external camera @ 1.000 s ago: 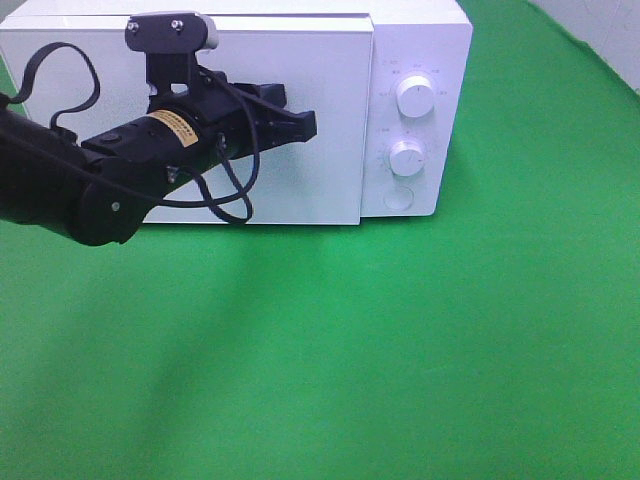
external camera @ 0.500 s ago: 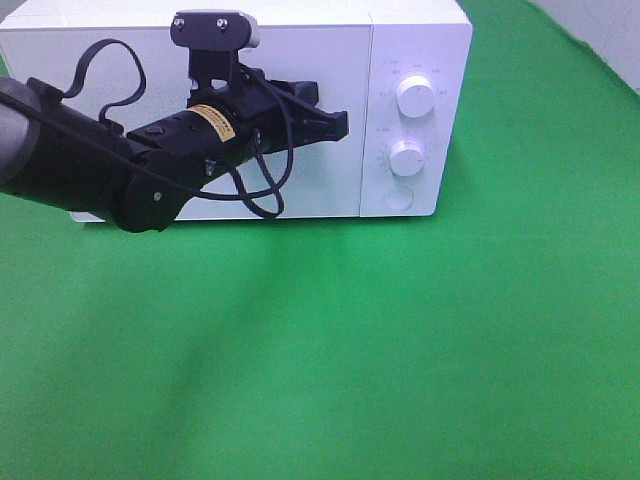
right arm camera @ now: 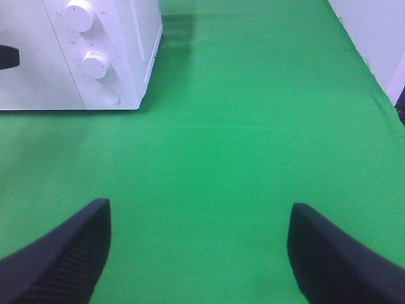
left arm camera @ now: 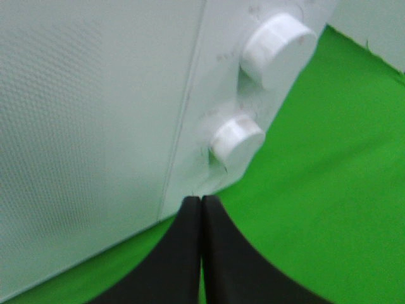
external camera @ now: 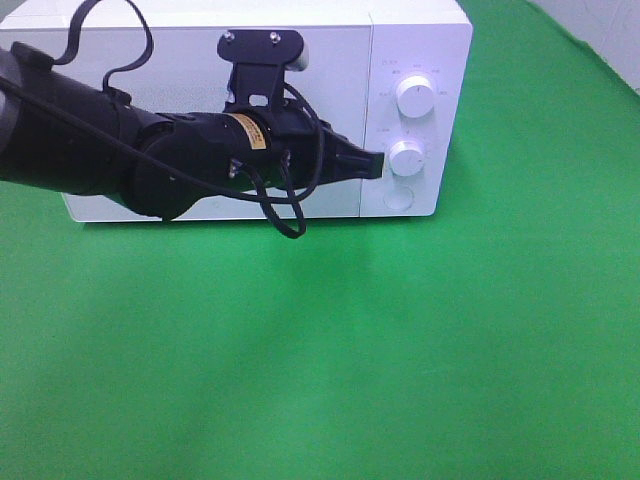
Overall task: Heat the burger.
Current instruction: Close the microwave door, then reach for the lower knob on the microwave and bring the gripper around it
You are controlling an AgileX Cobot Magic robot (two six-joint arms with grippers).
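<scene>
My left hand (external camera: 376, 163), pinched shut and empty, has slid from the microwave (external camera: 340, 60) door (external camera: 180, 60) to just beside the lower knob (external camera: 407, 157), upper right of centre. The door now sits flush. The burger is nowhere in sight, so I judge it is inside, with the knob next. My right hand (right arm camera: 199, 212) hangs wide open over the green tabletop (external camera: 400, 350).

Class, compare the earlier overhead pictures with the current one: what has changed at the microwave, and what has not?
The left gripper, shut, swept right across the door to just short of the lower knob. The door, seemingly ajar at first, now sits flush. Nothing was gripped or released. The microwave stayed put.
</scene>
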